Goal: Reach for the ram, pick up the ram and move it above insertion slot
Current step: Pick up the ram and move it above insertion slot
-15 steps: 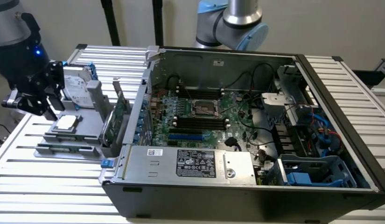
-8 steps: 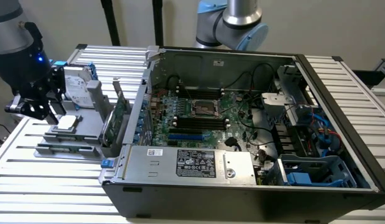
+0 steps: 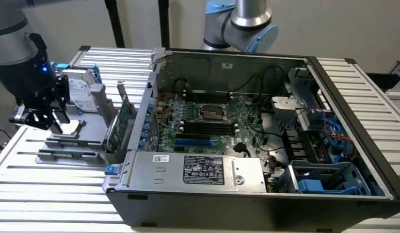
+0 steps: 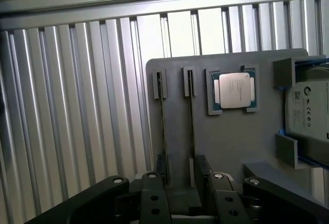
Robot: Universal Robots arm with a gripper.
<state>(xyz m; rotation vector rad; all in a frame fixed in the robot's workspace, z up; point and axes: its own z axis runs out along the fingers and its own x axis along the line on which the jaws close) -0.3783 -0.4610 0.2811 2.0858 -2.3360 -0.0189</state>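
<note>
Two thin ram sticks stand on edge in the slots of a grey holder plate (image 4: 231, 147). One ram stick (image 4: 191, 126) runs into the gap between my fingers, and the other (image 4: 163, 126) lines up with one finger (image 4: 154, 198). My gripper (image 4: 186, 198) is open and hovers just above the holder with nothing in it. In the exterior view my gripper (image 3: 51, 127) hangs over the holder (image 3: 77, 145) at the exterior view's left, where a green ram stick (image 3: 67, 154) lies along the front. The black memory slots (image 3: 209, 128) sit on the motherboard inside the open computer case (image 3: 251, 194).
On the holder, a silver processor chip (image 4: 234, 90) sits beside the ram slots, with a hard drive (image 4: 308, 111) in a blue frame beyond it. A green expansion card (image 3: 125, 121) stands upright between holder and case. A second arm's base (image 3: 242, 24) rises behind the case. The table (image 3: 51, 204) is slatted aluminium.
</note>
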